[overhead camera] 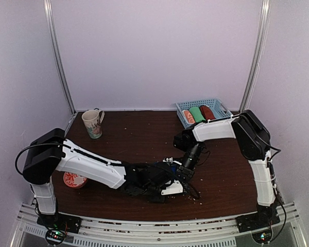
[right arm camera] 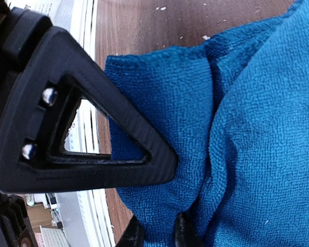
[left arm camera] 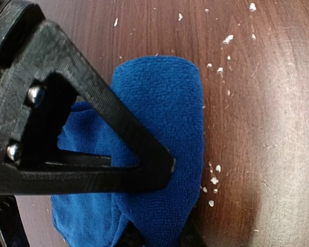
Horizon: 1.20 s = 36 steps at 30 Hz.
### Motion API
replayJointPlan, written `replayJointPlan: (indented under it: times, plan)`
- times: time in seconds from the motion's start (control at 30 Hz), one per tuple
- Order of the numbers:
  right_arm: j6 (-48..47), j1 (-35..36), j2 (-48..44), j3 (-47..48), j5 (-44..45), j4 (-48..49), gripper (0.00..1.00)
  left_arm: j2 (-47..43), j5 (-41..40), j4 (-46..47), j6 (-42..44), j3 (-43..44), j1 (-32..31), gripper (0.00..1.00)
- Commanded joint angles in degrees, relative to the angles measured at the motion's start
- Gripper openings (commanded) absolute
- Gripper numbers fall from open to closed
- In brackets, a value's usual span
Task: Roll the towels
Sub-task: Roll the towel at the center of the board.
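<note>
Nearest the lens: left gripper [left arm camera: 162, 206]. Its black triangular finger lies across the blue towel [left arm camera: 165, 103], and the second finger just shows beneath. Cloth runs between them, so I log it as pinched on the towel.

Right gripper [right arm camera: 170, 200]: same arrangement. A bunched fold of the same towel is caught between its two fingers, so I log this one as clamped on the cloth too.

Blue towel: on the table [overhead camera: 139, 139], near the front edge and about centre, between the two wrists and almost hidden under them from above. Partly rolled, with one rounded end formed and loose folds trailing. Handling, by my estimate: light and soft with a looped pile and no stiffness. It should grip well but slump and unroll if released, and nothing about it is fragile. I judge the best hold to be at the two ends of the rolled part, pinching through the layers and not at the loose flap.

Crumbs [left arm camera: 227, 38]: pale, scattered on the wood beside the towel.

Red round item [overhead camera: 73, 180]: near left, partly under the left arm. I cannot tell what it is.

Mug [overhead camera: 92, 123]: far left, upright.

Basket [overhead camera: 220, 105]: far right, blue. It holds, side by side, an orange-and-white roll [overhead camera: 187, 117], a green roll [overhead camera: 197, 114] and the rust-brown towel [overhead camera: 207, 111], already a stubby roll.
</note>
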Motion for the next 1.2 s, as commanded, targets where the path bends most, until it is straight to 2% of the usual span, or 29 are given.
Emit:
replayJointPlan:
  times: [0.0, 0.17, 0.33, 0.4, 0.47, 0.53, 0.63, 0.8, 0.9, 1.0, 1.17]
  plan:
    - [-1.9, 0.2, -0.4, 0.7, 3.2, -3.0, 0.21, 1.8, 2.1, -2.7, -1.1, 1.9, 0.0, 0.15]
    - [-4.8, -0.6, -4.7, 4.5, 3.0, -6.2, 0.38, 0.5, 3.1, -3.9, -2.7, 1.6, 0.0, 0.13]
    - [-6.3, -2.6, -2.5, 10.3, 1.3, -10.1, 0.41, 0.3, 5.1, -5.5, -3.6, 2.7, -0.1, 0.13]
    - [-5.1, -2.9, -0.7, 11.9, 0.9, -9.5, 0.40, 0.4, 6.0, -6.1, -4.0, 3.1, -0.2, 0.13]
    - [0.1, -2.9, 1.0, 12.5, 1.9, -5.6, 0.32, 0.4, 7.0, -6.5, -4.3, 3.5, -0.3, 0.13]
    - [7.3, -2.9, 2.1, 11.5, 5.6, 0.9, 0.21, 0.4, 7.7, -7.2, -4.9, 4.0, -0.4, 0.13]
    - [13.4, -2.9, 2.8, 10.2, 12.6, 7.2, 0.14, 1.0, 7.9, -9.5, -6.3, 5.7, -0.4, 0.13]
    - [17.4, -2.9, 3.3, 8.4, 23.6, 13.3, 0.11, 0.7, 9.2, -12.4, -8.9, 8.2, -0.6, 0.13]
    - [17.9, -2.8, 4.2, 8.1, 26.8, 14.9, 0.10, -0.1, 12.3, -14.1, -9.8, 9.5, -1.1, 0.13]
    - [17.8, -2.9, 4.8, 8.1, 27.1, 15.2, 0.10, -0.6, 18.6, -14.5, -10.9, 9.6, -1.0, 0.12]
    - [16.0, -2.9, 4.2, 8.8, 22.5, 13.6, 0.10, 4.2, 21.9, -17.3, -12.5, 10.6, 0.7, 0.10]
